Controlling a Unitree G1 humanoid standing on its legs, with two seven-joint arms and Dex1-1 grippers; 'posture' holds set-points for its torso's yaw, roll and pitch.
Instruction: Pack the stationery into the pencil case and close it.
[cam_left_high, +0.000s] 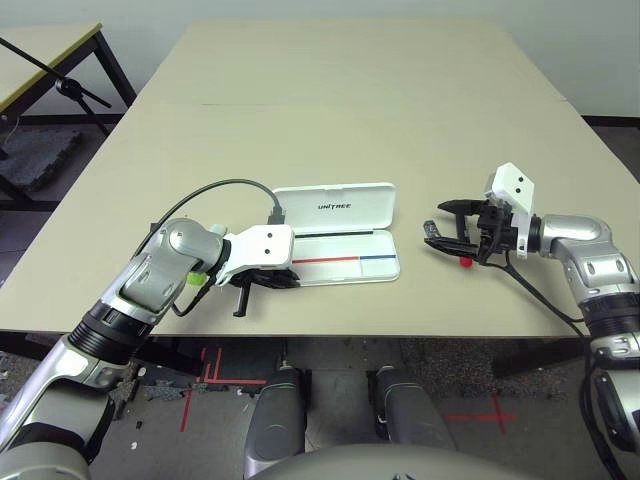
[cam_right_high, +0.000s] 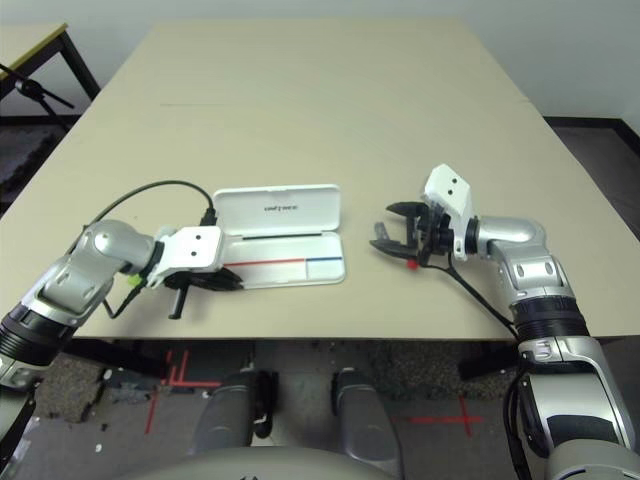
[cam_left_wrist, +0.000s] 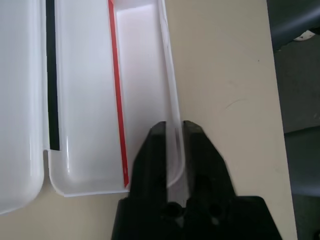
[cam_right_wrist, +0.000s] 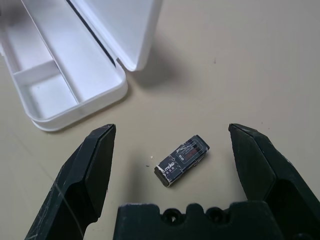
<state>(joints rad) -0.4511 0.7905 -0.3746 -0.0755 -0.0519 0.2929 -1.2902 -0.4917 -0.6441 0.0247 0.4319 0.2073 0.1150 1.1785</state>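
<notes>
The open pencil case (cam_left_high: 335, 243) reads "UNITREE" on its raised lid (dark letters), long axis running left-right. The left gripper (cam_left_wrist: 172, 145) is clamped on its near wall. The small dark block (cam_right_wrist: 181, 160) lies diagonally between the right gripper (cam_right_wrist: 172, 150)'s wide-spread fingers, untouched.

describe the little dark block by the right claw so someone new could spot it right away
Start at the open white pencil case near the table's front edge, then look toward the robot's right side, to the right claw. The dark block lies flat on the bare tabletop between its open fingers, touching neither. It is small, rectangular and dark with pale print.
</notes>
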